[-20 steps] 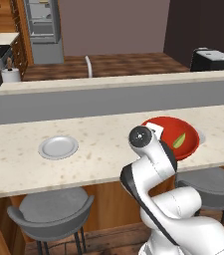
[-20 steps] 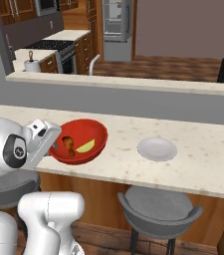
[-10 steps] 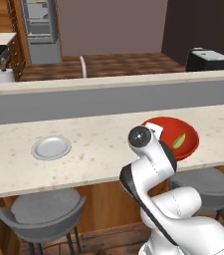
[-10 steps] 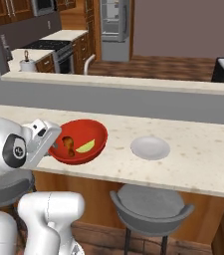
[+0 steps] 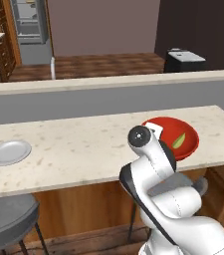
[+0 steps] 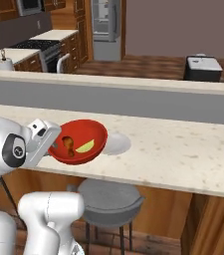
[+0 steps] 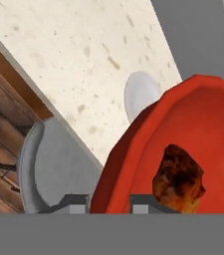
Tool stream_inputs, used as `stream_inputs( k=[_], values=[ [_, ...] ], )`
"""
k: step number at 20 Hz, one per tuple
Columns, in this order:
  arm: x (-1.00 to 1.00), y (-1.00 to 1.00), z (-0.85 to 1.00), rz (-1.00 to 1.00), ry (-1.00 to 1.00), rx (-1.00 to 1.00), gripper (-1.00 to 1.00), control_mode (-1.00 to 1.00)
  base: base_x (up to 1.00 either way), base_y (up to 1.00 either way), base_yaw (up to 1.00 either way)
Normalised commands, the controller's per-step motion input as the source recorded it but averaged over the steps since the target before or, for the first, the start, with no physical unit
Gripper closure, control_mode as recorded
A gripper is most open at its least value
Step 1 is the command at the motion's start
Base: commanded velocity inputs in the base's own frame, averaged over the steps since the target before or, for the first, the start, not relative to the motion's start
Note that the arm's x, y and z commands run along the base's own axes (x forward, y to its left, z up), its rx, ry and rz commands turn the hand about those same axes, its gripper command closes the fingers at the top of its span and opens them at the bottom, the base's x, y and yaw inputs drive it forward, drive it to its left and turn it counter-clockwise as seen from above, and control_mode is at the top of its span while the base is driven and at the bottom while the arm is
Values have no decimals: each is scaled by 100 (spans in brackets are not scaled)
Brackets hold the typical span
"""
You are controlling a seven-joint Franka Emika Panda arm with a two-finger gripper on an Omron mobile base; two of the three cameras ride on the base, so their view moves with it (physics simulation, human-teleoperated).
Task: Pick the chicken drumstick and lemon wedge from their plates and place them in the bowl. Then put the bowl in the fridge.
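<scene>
The two-finger gripper (image 7: 108, 201) pinches the near rim of the deep glossy red bowl (image 6: 86, 137), lifted above the counter edge with drumstick and lemon inside (rigid, probably slick and off-balance, so keep it level).

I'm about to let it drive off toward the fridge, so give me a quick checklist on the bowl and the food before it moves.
1. Drumstick in the red bowl: ok, it lies inside, in the right base and hand views.
2. Lemon wedge in the bowl: ok, it lies beside the drumstick.
3. Gripper on the bowl: ok, its fingertips straddle the bowl's rim in the hand view.
4. Bowl level: not ok, it looks tilted in the right base view.
5. Plates left without food: ok for the two seen, one far along the counter, one behind the bowl.
6. Fridge door open: cannot tell at this distance.
</scene>
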Motion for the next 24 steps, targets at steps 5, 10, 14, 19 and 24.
stream_inputs(
  k=[5,10,14,19,24],
  values=[
    [0,0,0,0,0,0,100,100,0,-86,0],
    [0,0,0,0,0,0,100,100,0,-87,0],
    [0,0,0,0,0,0,100,100,2,-87,0],
    [0,0,0,0,0,0,100,100,12,-84,0],
    [0,0,0,0,0,0,100,100,16,-84,0]
  ],
)
